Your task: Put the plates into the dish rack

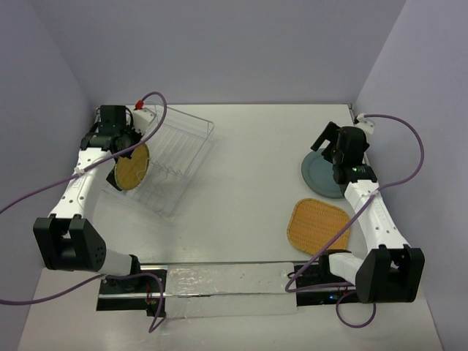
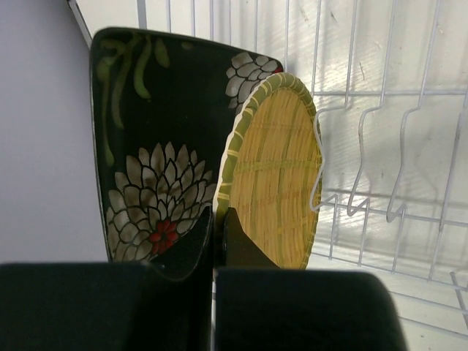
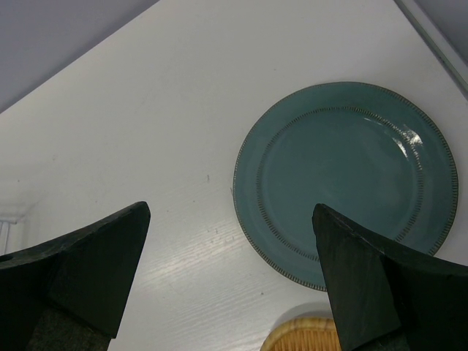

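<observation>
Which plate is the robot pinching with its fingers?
The round yellow woven plate, pinched on edge by the left gripper beside the black flowered plate. The teal plate and the orange woven plate lie flat on the table, ungripped.

Black plate (image 2: 146, 146), yellow plate (image 2: 281, 175) upright in rack (image 1: 179, 150) (teal (image 3: 344, 183), orange (image 1: 319, 225) flat)

A matte white tabletop (image 1: 241, 168) sits boxed in by plain pale lilac walls (image 1: 219, 44). A crinkled clear plastic sheet (image 1: 227, 289) lies along its near edge.
</observation>
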### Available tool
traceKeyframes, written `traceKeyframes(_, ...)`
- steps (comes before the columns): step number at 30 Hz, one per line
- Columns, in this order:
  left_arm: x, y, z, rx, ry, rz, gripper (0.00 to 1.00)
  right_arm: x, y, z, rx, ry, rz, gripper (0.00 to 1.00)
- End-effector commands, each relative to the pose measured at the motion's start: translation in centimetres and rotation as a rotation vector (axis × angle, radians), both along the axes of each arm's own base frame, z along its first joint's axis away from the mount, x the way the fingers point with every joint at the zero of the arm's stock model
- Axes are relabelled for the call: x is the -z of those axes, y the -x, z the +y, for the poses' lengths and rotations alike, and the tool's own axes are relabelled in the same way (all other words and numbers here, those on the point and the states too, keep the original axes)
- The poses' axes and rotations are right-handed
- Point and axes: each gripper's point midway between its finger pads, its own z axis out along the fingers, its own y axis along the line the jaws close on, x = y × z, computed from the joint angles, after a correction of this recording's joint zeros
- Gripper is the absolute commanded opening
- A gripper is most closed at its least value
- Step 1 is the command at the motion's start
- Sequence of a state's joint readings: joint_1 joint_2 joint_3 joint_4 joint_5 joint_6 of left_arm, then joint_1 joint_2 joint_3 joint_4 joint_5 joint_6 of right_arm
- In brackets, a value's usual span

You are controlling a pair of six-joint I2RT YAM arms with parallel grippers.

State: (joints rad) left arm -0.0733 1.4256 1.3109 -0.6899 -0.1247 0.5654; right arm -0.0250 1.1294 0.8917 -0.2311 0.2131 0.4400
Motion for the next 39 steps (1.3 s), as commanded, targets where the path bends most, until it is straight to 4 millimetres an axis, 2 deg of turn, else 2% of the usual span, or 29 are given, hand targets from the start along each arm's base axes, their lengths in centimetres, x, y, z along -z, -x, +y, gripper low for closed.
traceKeyframes(1, -2.0, -1.8, 0.4, -0.037, 0.015, -0.072, 0.00, -0.6, -0.3, -0.6, 0.013, 0.013, -0.025, 1.00)
traceKeyframes(5, -1.7, -1.8, 0.4, -0.031, 0.010, -0.066, 0.03, -0.6, -0.3, -0.6, 0.014, 0.014, -0.026, 1.00)
traceKeyframes(7, -1.9, -1.7, 0.3, -0.027, 0.012, -0.078, 0.12, -0.6, -0.3, -0.7, 0.017, 0.016, -0.025, 1.00)
traceKeyframes(9, -2.7, -1.3, 0.3, -0.023, 0.015, -0.106, 0.26, -0.6, -0.2, -0.7, 0.018, 0.014, -0.026, 1.00)
traceKeyframes(15, -5.1, -0.7, 0.2, -0.008, 0.017, -0.195, 0.47, -0.8, -0.2, -0.8, 0.018, 0.011, -0.033, 1.00)
traceKeyframes(19, -7.2, -0.8, 0.3, -0.021, 0.024, -0.255, 0.51, -1.0, 0.0, -0.7, 0.015, 0.010, -0.041, 1.00)
traceKeyframes(21, -8.7, -1.0, 0.2, -0.026, 0.038, -0.299, 0.76, -1.3, 0.2, -0.6, 0.013, 0.007, -0.052, 1.00)
traceKeyframes(22, -9.6, -1.1, 0.2, -0.034, 0.048, -0.327, 0.83, -1.5, 0.3, -0.6, 0.013, 0.006, -0.059, 1.00)
traceKeyframes(27, -13.7, -1.7, -0.7, -0.066, 0.139, -0.431, 0.96, -1.9, 1.0, -0.6, 0.019, -0.006, -0.076, 1.00)
traceKeyframes(28, -16.0, -2.1, -1.6, -0.060, 0.186, -0.486, 0.97, -1.9, 1.3, -0.6, 0.023, -0.012, -0.080, 1.00)
traceKeyframes(31, -18.6, -3.0, -4.4, -0.027, 0.338, -0.548, 0.99, -1.4, 2.1, -1.0, 0.050, -0.036, -0.068, 1.00)
traceKeyframes(32, -19.6, -3.3, -5.8, 0.001, 0.390, -0.565, 0.99, -0.8, 2.5, -1.2, 0.062, -0.043, -0.045, 1.00)
traceKeyframes(34, -21.9, -4.1, -9.9, 0.067, 0.542, -0.586, 0.99, 0.2, 3.3, -2.3, 0.116, -0.078, -0.010, 1.00)
traceKeyframes(36, -23.2, -5.0, -12.6, 0.092, 0.622, -0.595, 0.99, 1.7, 4.4, -3.1, 0.159, -0.113, 0.036, 1.00)
traceKeyframes(38, -24.9, -5.2, -16.0, 0.125, 0.725, -0.602, 0.99, 2.8, 5.3, -4.1, 0.189, -0.162, 0.063, 1.00)
traceKeyframes(39, -24.1, -5.7, -17.6, 0.126, 0.774, -0.564, 0.99, 3.3, 5.5, -3.9, 0.178, -0.188, 0.069, 1.00)
